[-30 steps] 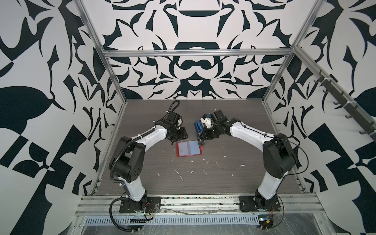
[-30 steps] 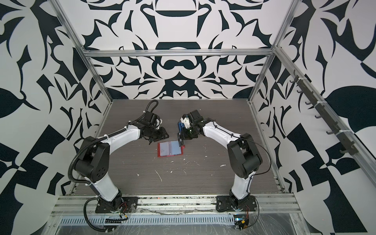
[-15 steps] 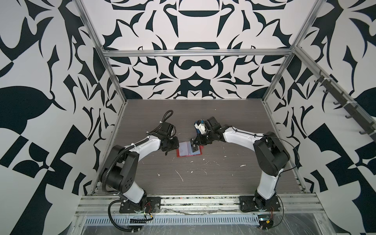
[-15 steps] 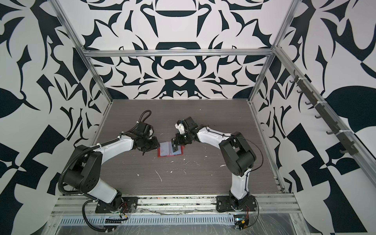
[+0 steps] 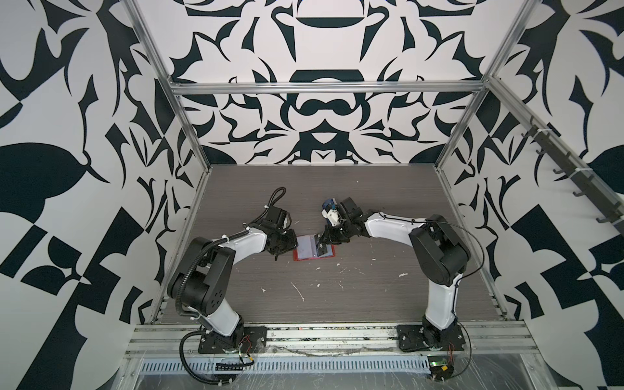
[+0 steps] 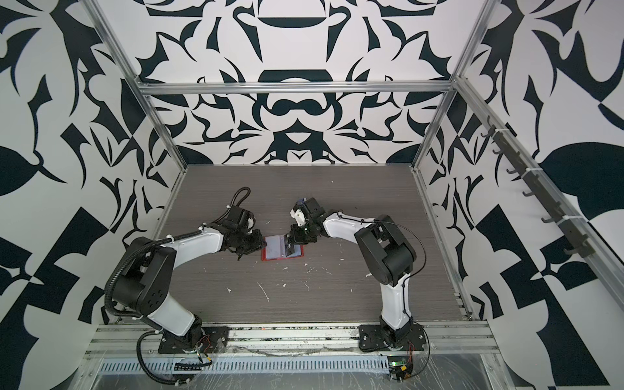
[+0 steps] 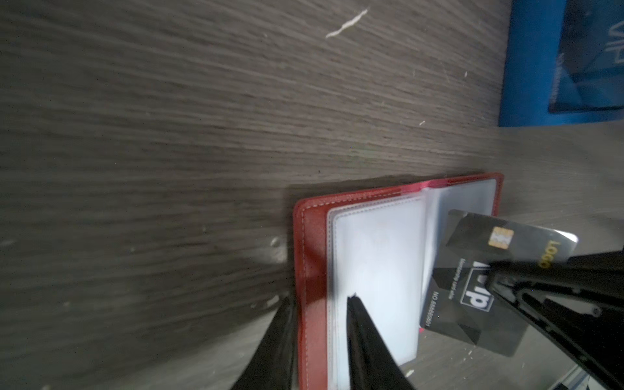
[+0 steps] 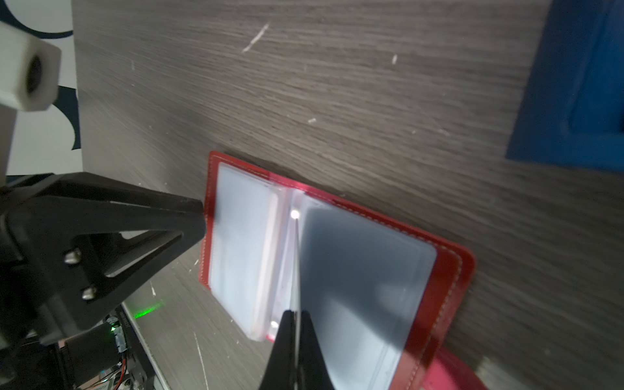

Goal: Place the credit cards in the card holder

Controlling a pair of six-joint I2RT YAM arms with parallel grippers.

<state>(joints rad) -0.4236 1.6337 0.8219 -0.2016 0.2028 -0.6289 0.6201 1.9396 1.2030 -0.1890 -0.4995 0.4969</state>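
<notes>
The card holder [image 5: 305, 251] [image 6: 275, 250] lies open on the table, red cover down, clear sleeve pages [image 7: 378, 270] [image 8: 243, 236] up. My right gripper [image 8: 296, 314] [image 5: 323, 241] [image 6: 292, 240] is shut on a dark credit card [image 7: 472, 287] [image 5: 319, 249], which is tilted on edge over the holder's right page near the fold. In the right wrist view the card shows edge-on [image 8: 297, 263]. My left gripper [image 7: 319, 300] [image 5: 289, 245] [image 6: 258, 245] is at the holder's left edge, jaws partly open. One finger [image 7: 282, 337] is beside the cover and the other on the left page.
A blue rack [image 7: 526, 67] [image 8: 567, 101] stands just behind the holder with a dark card [image 7: 591, 57] in it. The holder's red snap tab [image 8: 449, 371] sticks out at the right. White scraps [image 5: 299, 290] litter the table in front.
The right gripper has carried the dark card from the rack down over the open holder. The left gripper has come down to the holder's left edge, and its jaws have narrowed.
</notes>
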